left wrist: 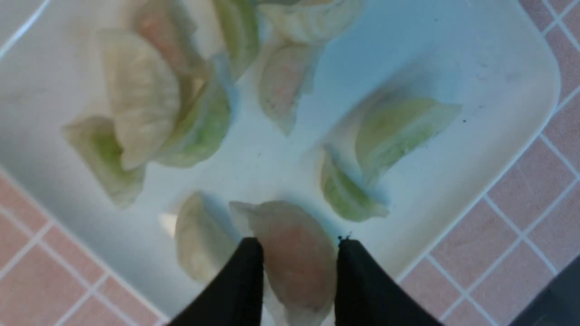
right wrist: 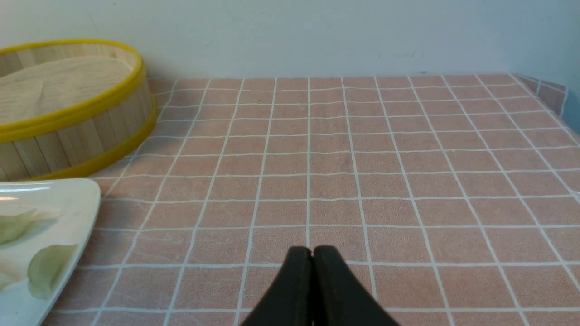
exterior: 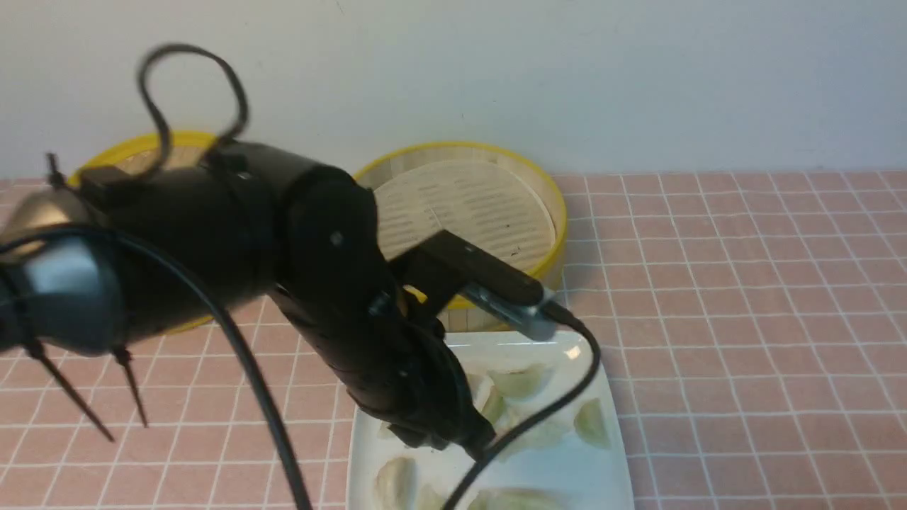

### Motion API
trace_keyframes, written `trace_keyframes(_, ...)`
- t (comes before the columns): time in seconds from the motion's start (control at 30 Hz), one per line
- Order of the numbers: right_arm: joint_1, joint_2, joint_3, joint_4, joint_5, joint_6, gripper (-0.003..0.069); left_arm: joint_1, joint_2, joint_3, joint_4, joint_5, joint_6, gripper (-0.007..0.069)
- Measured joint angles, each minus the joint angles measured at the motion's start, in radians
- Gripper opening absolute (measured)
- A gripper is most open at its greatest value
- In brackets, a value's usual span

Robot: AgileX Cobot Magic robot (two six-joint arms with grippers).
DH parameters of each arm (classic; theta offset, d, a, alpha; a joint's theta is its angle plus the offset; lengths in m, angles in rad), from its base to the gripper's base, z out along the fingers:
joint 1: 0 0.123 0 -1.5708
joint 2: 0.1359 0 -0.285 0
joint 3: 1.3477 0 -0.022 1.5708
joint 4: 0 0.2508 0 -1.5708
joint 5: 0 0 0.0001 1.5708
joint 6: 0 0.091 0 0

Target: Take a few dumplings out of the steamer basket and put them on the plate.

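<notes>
Over the plate: left gripper (left wrist: pixel 300 248), reaching in from the left and angled down at the near part of the scene.
Pincer, left: pinching one pinkish dumpling (left wrist: pixel 290 231), a black fingertip (left wrist: pixel 247 271) pressed to each side of it.
Held dumpling: low above the white surface; lifted or resting, cannot tell.
Plate (exterior: pixel 567 474): near, centre-right, glossy white, its far edge just beside the steamer basket.
Dumplings (left wrist: pixel 149 104) on the plate: plenty! A pale green and whitish heap, overlapping; a green pair (left wrist: pixel 398 127) lying apart from that heap; a whitish one (left wrist: pixel 199 235) right beside the pinched one.
Steamer basket (exterior: pixel 558 205): far centre, close to the wall, yellow rim, pale slotted liner (exterior: pixel 468 202) showing inside.
Lid (exterior: pixel 142 145): far left, yellow rim, mostly hidden behind the left arm.
Pincer, right: right gripper (right wrist: pixel 312 253) pressed together, nothing between the tips.
Right gripper's spot: over the pink checked cloth (right wrist: pixel 385 158), off to the right of the plate and apart from it.
</notes>
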Motion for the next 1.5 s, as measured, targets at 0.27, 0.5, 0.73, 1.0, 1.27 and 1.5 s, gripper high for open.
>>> trace_keyframes(0.27,0.000,0.000,0.000,0.000,0.000,0.000,-0.0014,-0.021,0.155,0.000,0.049,-0.087,-0.027,0.0210)
trace_keyframes(0.5,0.000,0.000,0.000,0.000,0.000,0.000,-0.0014,-0.021,0.173,-0.022,0.068,-0.053,-0.088,0.0419)
trace_keyframes(0.73,0.000,0.000,0.000,0.000,0.000,0.000,-0.0014,-0.021,-0.022,-0.073,0.187,0.075,-0.215,0.0167)
trace_keyframes(1.0,0.000,0.000,0.000,0.000,0.000,0.000,-0.0014,-0.069,-0.508,0.019,0.211,-0.079,-0.262,-0.0006)
trace_keyframes(1.27,0.000,0.000,0.000,0.000,0.000,0.000,-0.0014,-0.072,-0.794,0.117,0.227,-0.144,-0.262,-0.0006)
trace_keyframes(1.5,0.000,0.000,0.000,0.000,0.000,0.000,-0.0014,-0.072,-0.934,0.118,0.269,-0.144,-0.264,-0.0006)
